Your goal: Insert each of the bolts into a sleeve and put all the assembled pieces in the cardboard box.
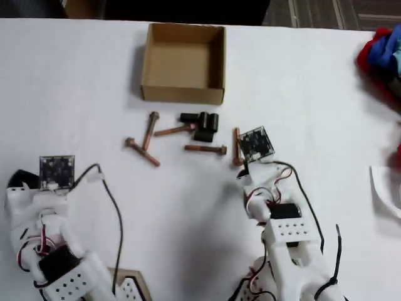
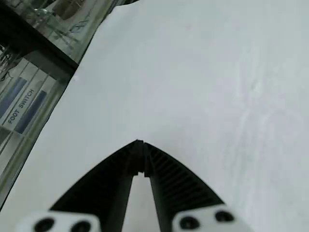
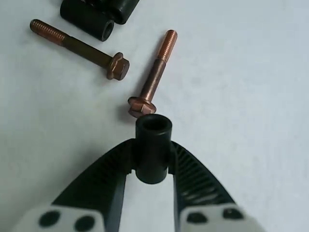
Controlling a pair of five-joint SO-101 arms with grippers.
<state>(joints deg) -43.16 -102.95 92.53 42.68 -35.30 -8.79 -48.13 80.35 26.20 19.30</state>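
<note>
The open cardboard box (image 1: pixel 183 63) stands at the back middle of the white table. Just in front of it lie several copper bolts (image 1: pixel 205 149) and a cluster of black sleeves (image 1: pixel 202 124). My right gripper (image 3: pixel 152 145) is shut on one black sleeve (image 3: pixel 153 130), held with its open bore facing up and forward. A bolt (image 3: pixel 152 77) lies just beyond it, its head nearly touching the sleeve. A second bolt (image 3: pixel 79 48) and more sleeves (image 3: pixel 99 14) lie farther off. My left gripper (image 2: pixel 139 145) is shut on nothing, low over bare table at the left.
The left arm (image 1: pixel 44 213) stands near the table's left edge (image 2: pixel 53 116), with shelving beyond it. The right arm (image 1: pixel 276 219) is at the front, right of the middle. Coloured cloth (image 1: pixel 382 53) and a white object (image 1: pixel 383 188) lie at the right edge. A wooden piece (image 1: pixel 128 285) sits at the front.
</note>
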